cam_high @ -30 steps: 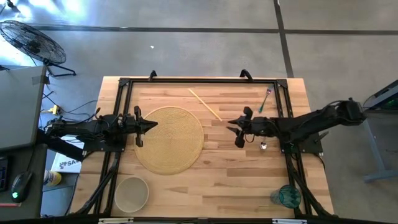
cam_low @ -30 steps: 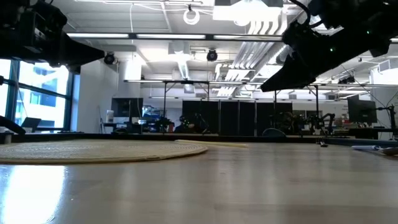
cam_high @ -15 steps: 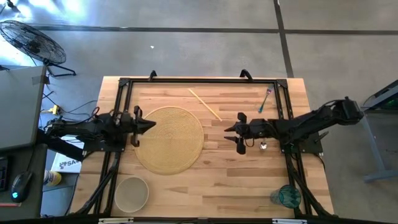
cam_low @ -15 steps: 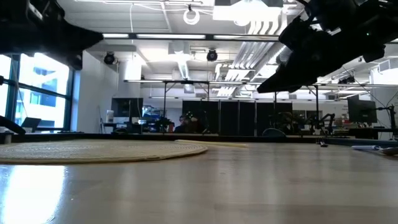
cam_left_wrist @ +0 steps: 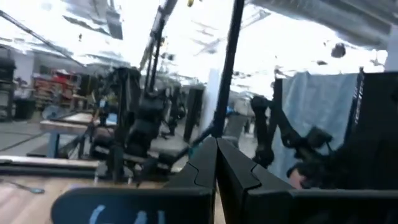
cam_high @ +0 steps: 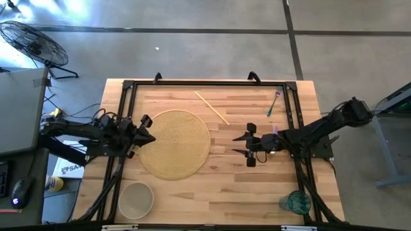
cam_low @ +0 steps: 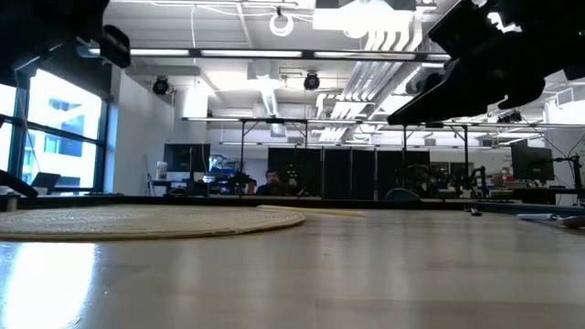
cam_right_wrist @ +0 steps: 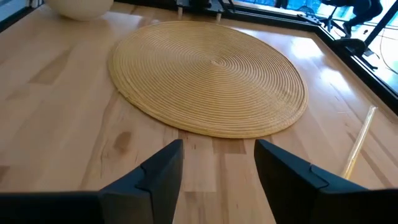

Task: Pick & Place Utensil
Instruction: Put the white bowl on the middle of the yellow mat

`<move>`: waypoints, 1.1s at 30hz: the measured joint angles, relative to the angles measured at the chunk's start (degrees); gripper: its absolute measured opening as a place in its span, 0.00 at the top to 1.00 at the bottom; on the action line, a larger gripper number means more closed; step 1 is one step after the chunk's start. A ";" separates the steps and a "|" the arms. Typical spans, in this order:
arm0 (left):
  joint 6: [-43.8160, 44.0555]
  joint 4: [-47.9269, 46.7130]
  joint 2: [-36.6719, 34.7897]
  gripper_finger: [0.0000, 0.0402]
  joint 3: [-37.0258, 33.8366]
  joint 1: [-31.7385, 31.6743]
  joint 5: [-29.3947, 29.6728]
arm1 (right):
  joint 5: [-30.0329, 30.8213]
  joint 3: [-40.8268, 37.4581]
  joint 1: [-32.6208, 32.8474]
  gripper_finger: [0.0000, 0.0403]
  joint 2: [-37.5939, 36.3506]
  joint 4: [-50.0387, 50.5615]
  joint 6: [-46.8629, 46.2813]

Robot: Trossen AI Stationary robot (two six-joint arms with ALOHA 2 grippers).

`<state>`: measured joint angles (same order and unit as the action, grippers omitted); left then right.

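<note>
A round woven placemat (cam_high: 174, 144) lies mid-table, also in the right wrist view (cam_right_wrist: 211, 74) and the low view (cam_low: 146, 222). A thin pale chopstick (cam_high: 212, 107) lies flat beyond it near the far edge (cam_right_wrist: 357, 146). A teal-handled utensil (cam_high: 274, 102) rests by the far right corner. My right gripper (cam_high: 249, 145) hovers open to the right of the placemat, facing it (cam_right_wrist: 217, 168). My left gripper (cam_high: 145, 135) is shut at the placemat's left edge, raised and pointing up into the room (cam_left_wrist: 216, 165). Neither holds anything.
A pale bowl (cam_high: 135, 200) stands at the near left corner, also in the right wrist view (cam_right_wrist: 78, 6). A teal glass (cam_high: 297, 202) stands at the near right corner. A black frame (cam_high: 131, 86) rims the table. Bare wood lies between placemat and right gripper.
My right gripper has shifted a little toward the near edge, staying open. My left gripper has drawn back toward the table's left edge and tipped upward, staying shut. Nothing on the table has moved.
</note>
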<state>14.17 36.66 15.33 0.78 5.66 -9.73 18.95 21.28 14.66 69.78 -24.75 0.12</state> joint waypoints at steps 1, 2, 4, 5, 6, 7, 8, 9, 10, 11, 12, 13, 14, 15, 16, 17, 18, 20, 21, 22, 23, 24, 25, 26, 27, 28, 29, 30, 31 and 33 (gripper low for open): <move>-0.19 1.18 2.25 1.00 0.46 1.03 0.98 | 0.01 0.00 0.23 0.52 -0.02 -0.02 -0.02; -0.24 1.53 4.54 1.00 0.97 2.24 1.28 | -0.03 0.00 0.52 0.52 -0.01 -0.07 -0.03; -0.30 0.92 9.70 1.00 3.08 5.21 1.75 | -0.01 0.00 1.21 0.52 -0.01 -0.48 -0.04; -0.33 1.60 12.63 1.00 4.71 7.01 2.30 | 0.03 0.00 1.63 0.52 -0.02 -0.76 -0.04; -0.36 2.49 15.34 1.00 6.23 8.75 3.05 | 0.08 0.00 1.96 0.52 -0.02 -1.02 -0.04; -0.37 2.79 18.03 1.00 7.88 10.52 3.98 | 0.07 0.00 2.21 0.52 -0.02 -1.25 -0.04; -0.37 2.52 20.64 1.00 9.65 12.21 4.56 | 0.08 0.02 2.37 0.52 -0.02 -1.52 -0.04; -0.40 1.58 23.11 1.00 11.69 13.79 4.98 | 0.10 0.02 2.40 0.52 -0.02 -1.77 -0.04; -0.41 -0.23 25.39 1.00 13.74 15.22 5.41 | 0.16 0.02 2.40 0.52 -0.02 -2.13 -0.06; -0.37 -2.94 27.37 1.00 15.92 16.68 5.45 | 0.18 0.04 2.40 0.52 -0.02 -2.44 -0.10; -0.33 -5.90 29.12 1.00 18.54 18.13 5.71 | 0.18 0.04 2.40 0.52 -0.02 -2.67 -0.09; 0.16 -9.01 30.51 1.00 21.33 19.66 6.54 | 0.18 0.04 2.39 0.52 -0.02 -2.91 -0.10; 1.07 -13.03 31.76 1.00 24.20 21.22 8.01 | 0.18 0.04 2.38 0.52 -0.02 -3.12 -0.16; 2.42 -17.82 32.91 1.00 27.10 22.68 9.91 | 0.18 0.04 2.40 0.52 -0.02 -3.21 -0.29; 4.22 -23.16 34.15 1.00 29.97 24.07 12.02 | 0.18 0.04 2.37 0.52 -0.02 -3.33 -0.57; 6.58 -28.81 35.57 1.00 33.03 25.58 14.20 | 0.18 0.04 2.38 0.52 -0.02 -3.35 -1.23; 9.55 -34.11 36.90 1.00 35.99 26.96 16.38 | 0.18 0.04 2.38 0.52 -0.02 -3.37 -1.74; 16.61 -43.20 39.49 1.00 41.69 29.79 18.91 | 0.28 0.04 2.37 0.52 -0.02 -3.39 -2.91; 20.57 -46.84 40.87 1.00 44.35 31.19 19.28 | 0.46 0.04 2.37 0.52 -0.02 -3.39 -3.14; 24.57 -50.30 42.30 1.00 46.66 32.57 19.56 | 0.65 0.04 2.37 0.52 -0.02 -3.39 -3.22; 28.66 -53.47 43.81 1.00 48.75 33.88 19.62 | 0.66 0.04 2.37 0.52 -0.02 -3.39 -3.09; 33.01 -56.00 45.42 1.00 50.60 35.18 19.54 | 0.68 0.04 2.37 0.52 -0.02 -3.39 -2.86; 37.26 -57.84 46.96 1.00 52.23 36.48 19.24 | 0.94 0.04 2.37 0.52 -0.02 -3.39 -2.82; 41.61 -59.62 48.44 1.00 53.69 37.70 19.02 | 1.75 0.04 2.37 0.52 -0.02 -3.39 -2.81; 46.15 -61.25 49.88 1.00 54.99 38.83 18.56 | 2.84 0.04 2.40 0.52 -0.02 -3.40 -2.79; 50.59 -62.11 51.32 1.00 55.93 40.04 17.84 | 4.05 0.04 2.37 0.52 -0.02 -3.41 -2.79; 54.86 -62.53 52.73 1.00 56.47 41.19 17.04 | 5.19 0.04 2.37 0.52 -0.02 -3.41 -2.77; 59.17 -62.89 54.04 1.00 56.76 42.24 15.90 | 5.93 0.04 2.37 0.52 -0.02 -3.48 -2.73; 63.67 -63.16 55.44 1.00 56.95 43.26 14.71 | 6.33 0.04 2.33 0.52 -0.02 -3.58 -2.71; 72.07 -63.16 57.87 1.00 57.35 44.97 12.50 | 7.23 0.04 2.35 0.52 -0.02 -3.75 -2.63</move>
<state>86.24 -26.50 73.20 58.13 50.63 2.77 26.18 21.32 17.02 69.76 -28.50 -2.51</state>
